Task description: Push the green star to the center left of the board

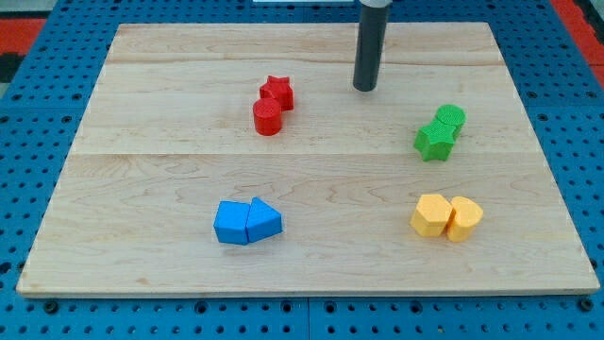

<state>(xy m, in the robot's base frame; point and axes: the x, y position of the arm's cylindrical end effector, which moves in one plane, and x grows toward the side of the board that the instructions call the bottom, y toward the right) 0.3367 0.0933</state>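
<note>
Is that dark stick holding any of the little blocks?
Nothing is held. My tip rests on bare board, apart from the green star and the red star.

board (pixel 302 189): pale wood, visible grain, joined planks, smooth matt finish
rod (pixel 368 47): dark, smooth, faint sheen like metal or plastic; my tip (pixel 364 88) is matt
green star (pixel 434 142): solid colour, smooth, matt like painted wood or plastic
red star (pixel 277 91): same smooth matt finish
base under board (pixel 28 123): blue, smooth, studded with dark holes
</note>
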